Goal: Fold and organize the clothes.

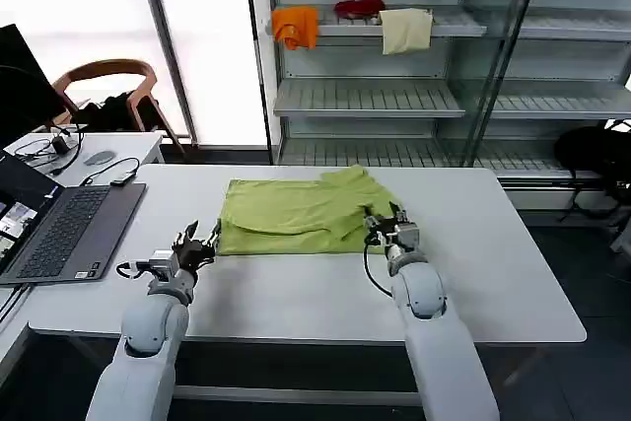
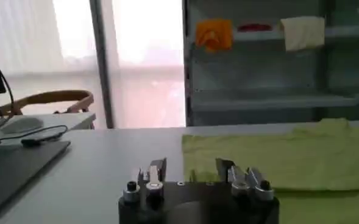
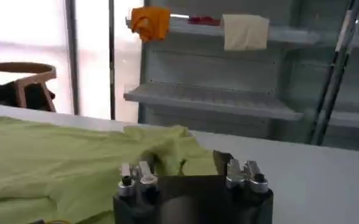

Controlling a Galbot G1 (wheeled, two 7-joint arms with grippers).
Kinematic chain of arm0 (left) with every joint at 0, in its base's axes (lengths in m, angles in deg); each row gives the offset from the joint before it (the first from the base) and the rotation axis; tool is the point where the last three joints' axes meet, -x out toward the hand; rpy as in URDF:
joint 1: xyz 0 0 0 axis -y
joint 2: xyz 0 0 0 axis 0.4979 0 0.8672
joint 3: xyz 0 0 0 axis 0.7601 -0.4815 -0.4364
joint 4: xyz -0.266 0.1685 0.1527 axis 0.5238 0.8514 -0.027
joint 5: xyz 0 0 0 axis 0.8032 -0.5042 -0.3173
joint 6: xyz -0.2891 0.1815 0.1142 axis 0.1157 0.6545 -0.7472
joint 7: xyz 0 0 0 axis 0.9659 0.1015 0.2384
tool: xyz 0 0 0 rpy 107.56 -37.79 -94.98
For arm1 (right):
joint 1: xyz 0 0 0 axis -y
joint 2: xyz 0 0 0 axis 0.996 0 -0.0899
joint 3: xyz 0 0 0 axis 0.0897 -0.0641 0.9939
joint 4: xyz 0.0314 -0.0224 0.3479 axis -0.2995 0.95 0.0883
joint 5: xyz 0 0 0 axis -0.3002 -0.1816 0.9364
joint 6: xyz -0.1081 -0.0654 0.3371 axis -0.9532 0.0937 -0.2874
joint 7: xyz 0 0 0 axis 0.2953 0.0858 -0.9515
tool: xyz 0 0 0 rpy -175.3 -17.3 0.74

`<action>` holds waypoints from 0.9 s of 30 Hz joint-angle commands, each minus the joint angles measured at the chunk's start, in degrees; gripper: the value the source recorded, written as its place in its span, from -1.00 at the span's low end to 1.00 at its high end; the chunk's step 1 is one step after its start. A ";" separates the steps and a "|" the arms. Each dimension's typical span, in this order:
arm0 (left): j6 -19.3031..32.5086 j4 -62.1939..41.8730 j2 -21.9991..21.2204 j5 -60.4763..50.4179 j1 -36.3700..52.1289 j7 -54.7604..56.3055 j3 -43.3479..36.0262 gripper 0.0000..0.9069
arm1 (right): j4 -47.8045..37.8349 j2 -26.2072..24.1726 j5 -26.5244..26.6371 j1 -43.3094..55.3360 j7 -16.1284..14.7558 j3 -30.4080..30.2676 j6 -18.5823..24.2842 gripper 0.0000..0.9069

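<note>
Both our grippers sit low over the near half of the white table (image 1: 296, 303). Our left gripper (image 1: 200, 246) hovers just off the near left corner of the lime T-shirt (image 1: 296, 214), its two fingers spread apart with nothing between them; the left wrist view shows that gap plainly, with the shirt's edge lying just beyond the fingertips. Our right gripper (image 1: 386, 225) is at the shirt's near right corner, over or against the rumpled fabric there. Its fingers also stand apart, and we cannot tell whether any cloth lies between them.

The shirt lies in the middle of the table, already partly folded into a rough rectangle, with a bunched sleeve or flap at the far right. We judge that the next fold depends on both corners being pinched cleanly. The fabric looks thin and soft, so a finger could catch only the top layer and peel the fold open, or slide under nothing and lift empty. The lumpy right side could drag unevenly and skew the whole shape if our two arms lift at different moments.

To our left a laptop (image 1: 69, 229) and its cables sit near the left arm; a wide swing could snag them. Beyond the table, shelves (image 1: 394, 96) hold orange, red and cream cloths, which are not ours to handle.
</note>
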 commanded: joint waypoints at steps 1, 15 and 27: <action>-0.30 2.32 -0.21 -0.44 -1.89 0.08 -0.02 1.00 | 2.68 -1.69 1.57 -0.14 -0.13 0.87 -1.31 1.00; -5.19 3.89 0.05 -3.12 -3.49 0.11 -0.47 1.00 | 12.00 -4.46 2.08 -8.92 -1.86 2.59 -7.05 1.00; -5.78 -0.80 -0.61 -4.71 -1.87 -0.18 -1.08 1.00 | 10.38 -4.49 0.93 -12.30 -1.77 3.94 -6.24 0.87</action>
